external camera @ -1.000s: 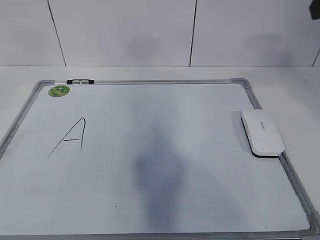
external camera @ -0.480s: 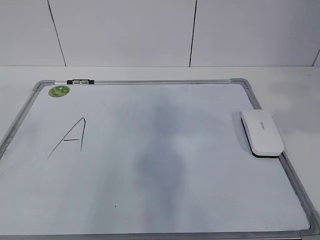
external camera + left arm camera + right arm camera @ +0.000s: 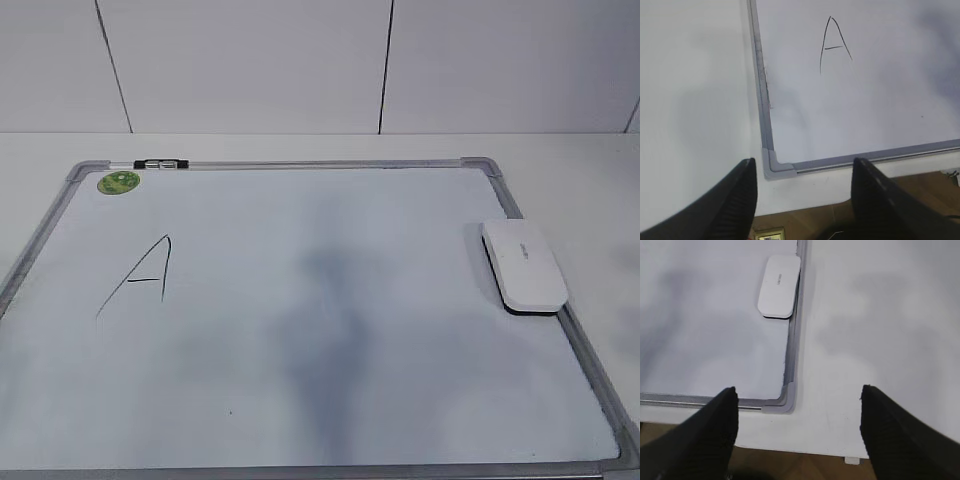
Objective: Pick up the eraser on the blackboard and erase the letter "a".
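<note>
Exterior view: the eraser [image 3: 524, 266] is seen lying on the blackboard [image 3: 300, 330] against its right frame, toward the table [image 3: 590, 180] right edge; a capital "A" [image 3: 140, 275] is drawn at left. Left wrist view: the left gripper [image 3: 802, 200] fingers are spread wide, empty, above the board's near left corner. Right wrist view: the right gripper [image 3: 797, 430] fingers are held wide, empty, above the near right corner.

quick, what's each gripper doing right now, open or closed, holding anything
Left gripper: open, holding nothing, above the blackboard's near corner.
Right gripper: open, holding nothing; the eraser lies untouched.

A white table [image 3: 300, 145] fills the scene. A white panelled wall [image 3: 250, 60] with dark seams stands at the far side. A capital "A" [image 3: 140, 275] in black marker sits at left.
</note>
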